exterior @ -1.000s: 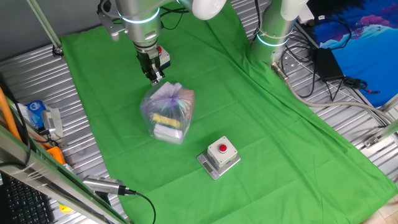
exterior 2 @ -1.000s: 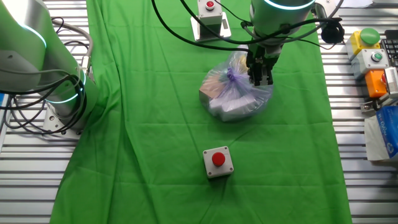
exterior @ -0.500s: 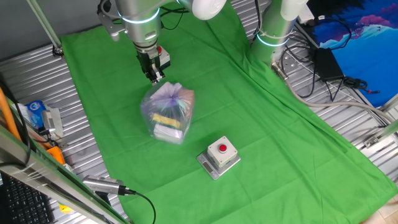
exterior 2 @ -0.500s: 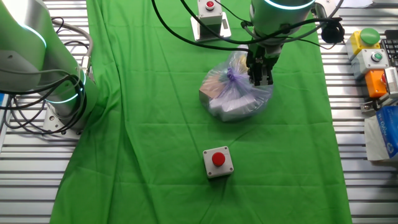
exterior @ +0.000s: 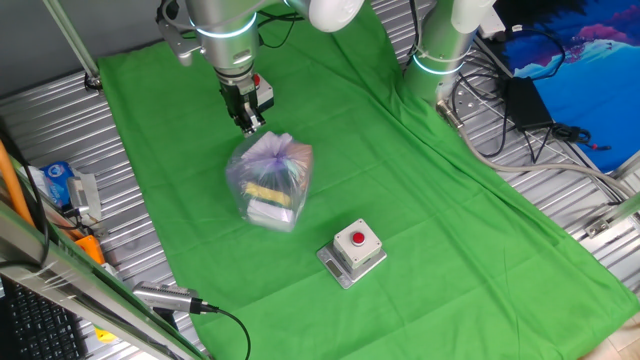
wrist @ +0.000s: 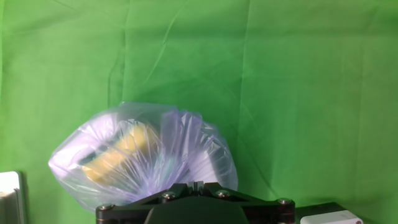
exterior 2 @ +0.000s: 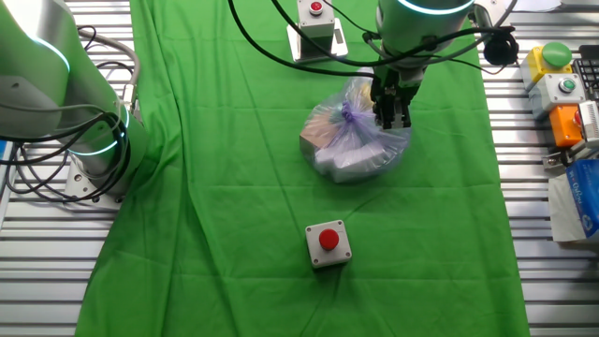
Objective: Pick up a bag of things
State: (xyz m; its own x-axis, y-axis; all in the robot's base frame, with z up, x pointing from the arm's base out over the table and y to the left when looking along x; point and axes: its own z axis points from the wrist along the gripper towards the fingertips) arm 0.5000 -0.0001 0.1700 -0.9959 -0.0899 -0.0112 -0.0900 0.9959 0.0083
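The bag of things is a translucent purplish plastic bag, gathered at its top, with yellow and white items inside. It rests on the green cloth. It also shows in the other fixed view and in the hand view. My gripper hangs just above the bag's far edge, beside the gathered top, fingers pointing down. In the hand view the jaws stand closed together with nothing between them.
A grey box with a red button stands near the bag on the cloth. A second button box sits behind the gripper. More button boxes line the metal table edge. A second arm's base stands beside the cloth.
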